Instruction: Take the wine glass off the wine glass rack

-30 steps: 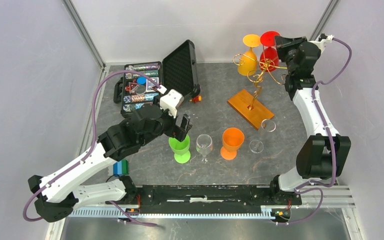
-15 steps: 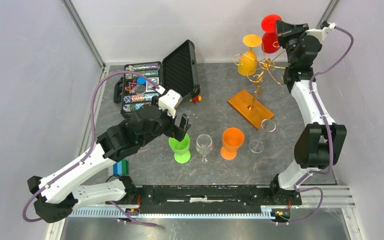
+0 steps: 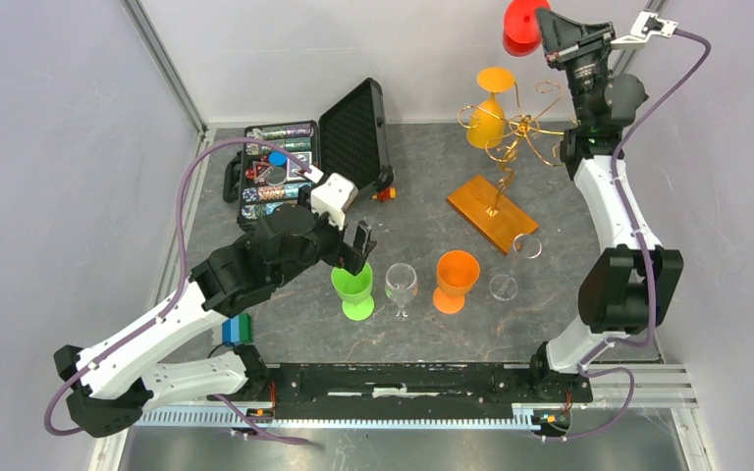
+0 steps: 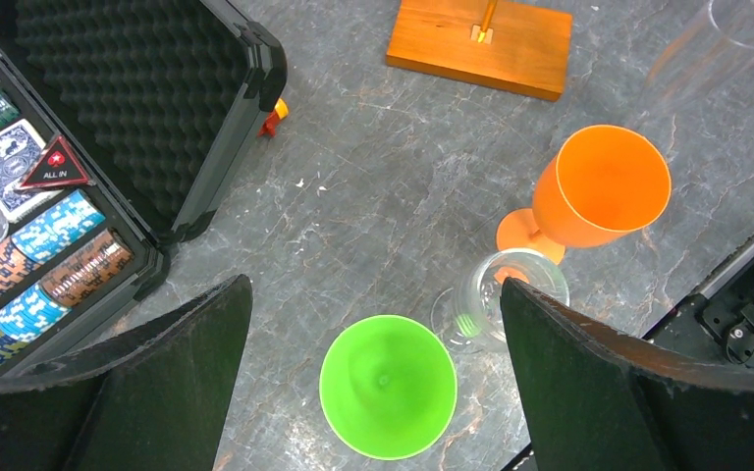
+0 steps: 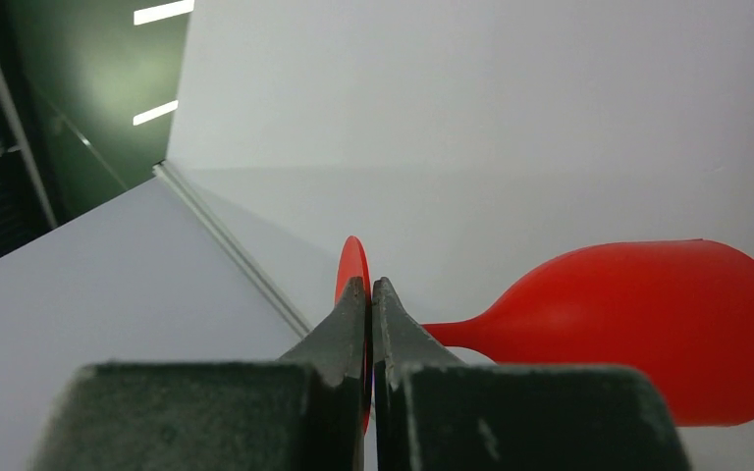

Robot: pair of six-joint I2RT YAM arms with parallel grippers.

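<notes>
The grey marbled table (image 3: 422, 196) carries an open black foam-lined case (image 3: 353, 128) at its far left. To the right of the case stands the thin gold wire wine glass rack on its flat orange-brown wooden base (image 3: 496, 211). A yellow-orange plastic goblet (image 3: 489, 113) hangs upside down from one of the rack's curled arms.

The red plastic wine glass (image 5: 648, 324) is high above the rack and clear of the wires, lying sideways. The right gripper (image 5: 368, 289) is clamped on the thin disc of its foot (bowl pointing away to the right in the wrist view).

The left gripper (image 4: 373, 287) hangs spread wide and empty over an upright green plastic goblet (image 4: 388, 385). A clear glass (image 4: 506, 294) and an orange goblet (image 4: 604, 186) stand just beside it.
</notes>
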